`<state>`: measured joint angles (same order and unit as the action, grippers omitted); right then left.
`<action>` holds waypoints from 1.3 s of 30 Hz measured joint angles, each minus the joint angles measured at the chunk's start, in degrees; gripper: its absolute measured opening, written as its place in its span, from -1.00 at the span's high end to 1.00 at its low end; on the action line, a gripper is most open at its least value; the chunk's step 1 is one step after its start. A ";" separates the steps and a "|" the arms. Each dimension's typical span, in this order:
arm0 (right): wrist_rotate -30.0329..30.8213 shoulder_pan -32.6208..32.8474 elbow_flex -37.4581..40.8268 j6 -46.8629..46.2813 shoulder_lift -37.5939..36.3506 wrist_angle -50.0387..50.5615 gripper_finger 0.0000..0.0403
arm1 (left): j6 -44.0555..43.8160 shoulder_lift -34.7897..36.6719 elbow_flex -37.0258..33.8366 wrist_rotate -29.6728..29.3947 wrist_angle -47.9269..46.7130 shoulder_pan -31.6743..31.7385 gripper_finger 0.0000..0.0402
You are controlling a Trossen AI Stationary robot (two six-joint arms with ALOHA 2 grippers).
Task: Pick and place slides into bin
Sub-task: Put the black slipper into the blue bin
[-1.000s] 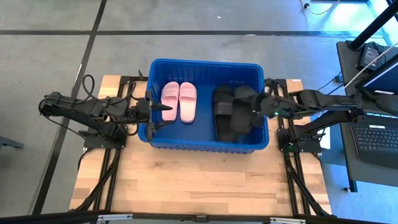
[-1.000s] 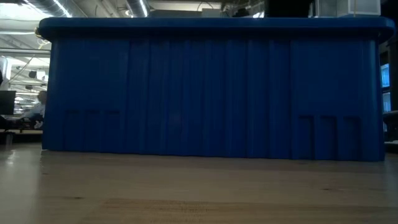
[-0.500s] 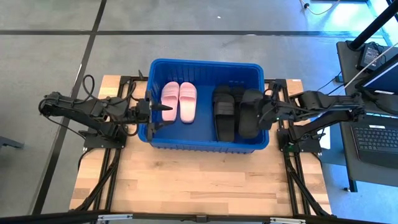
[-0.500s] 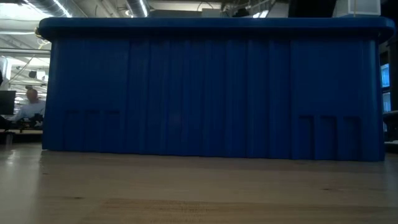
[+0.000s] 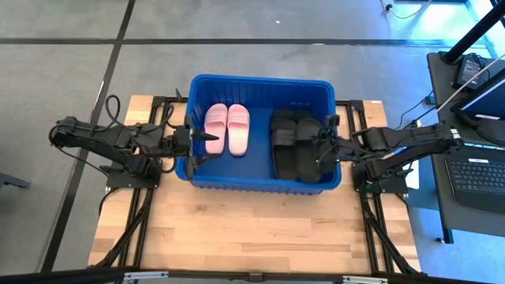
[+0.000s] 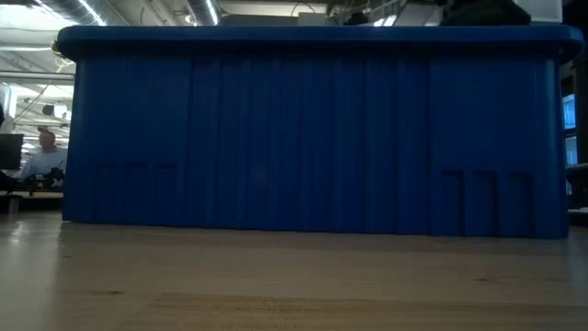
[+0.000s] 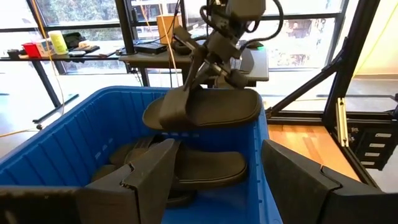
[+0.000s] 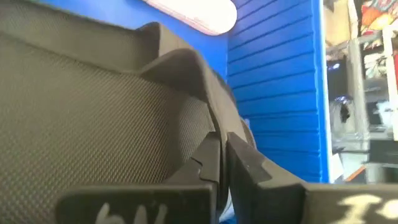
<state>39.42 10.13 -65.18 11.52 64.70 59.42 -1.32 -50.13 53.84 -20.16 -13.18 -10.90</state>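
Note:
The blue bin (image 5: 260, 83) stands mid-table; in the low view only its near wall (image 6: 312, 129) shows. Inside it, a pale pink pair of slides (image 5: 229, 128) lies on the left. Black slides (image 7: 186, 171) lie stacked on the right. My right gripper (image 5: 322, 146) is shut on one more black slide (image 7: 211, 109), held above that stack at about rim height. My left gripper (image 5: 208, 138) hovers open over the bin's left rim, fingers level and pointing across the bin, touching nothing. My right gripper pinches the black slide between its two fingers (image 8: 245, 165) at the strap's edge by the sole's side (image 8: 208, 134). It comes slanting down from the table's right. The slide hangs about level, lifted clear of the black slides below it.
Bare wooden table top (image 5: 252, 229) lies in front of the bin. A desk with a laptop (image 5: 481, 173) stands off the table's right. In the low view a person (image 6: 41, 152) sits far behind on the left.
My right gripper has come down into the bin's right part and a little toward the near edge, rolling its wrist. The black slide it carries, tilted a second ago, now lies about level beside the other black slide. My left gripper has kept still.

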 joint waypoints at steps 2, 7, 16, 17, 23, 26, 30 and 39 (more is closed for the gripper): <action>0.34 -0.02 1.36 1.90 -0.01 -0.63 0.92 | 0.02 0.00 0.00 0.01 0.01 0.00 -0.16; 2.58 -0.20 3.64 2.03 -0.01 -1.35 0.92 | 0.44 0.00 0.00 0.04 -0.08 0.00 -0.16; 2.94 -0.17 3.80 3.45 0.01 -1.47 0.92 | 0.60 0.00 0.00 -1.55 -0.22 0.00 -0.16; 2.95 -0.17 3.81 4.13 0.03 -1.40 0.92 | 0.73 0.00 0.00 -1.55 -0.26 0.00 -0.16; 3.21 -0.20 4.04 8.67 0.12 0.29 0.92 | 1.95 0.00 0.00 -1.64 -0.28 0.01 -0.16; 3.30 -0.20 4.83 8.62 0.06 -0.26 0.92 | 1.97 0.00 0.00 -1.78 -0.32 0.44 -0.16; 3.52 -0.21 6.98 10.97 -0.12 -3.33 0.92 | 1.97 0.00 0.00 -1.85 -1.30 1.08 -0.16; 5.84 -3.67 8.68 14.55 -1.50 -7.21 0.92 | 1.92 0.00 0.00 -1.90 -1.62 2.80 -0.16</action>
<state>45.26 6.46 -56.50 26.08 63.20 52.20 0.60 -50.13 53.84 -22.06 -14.79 -8.10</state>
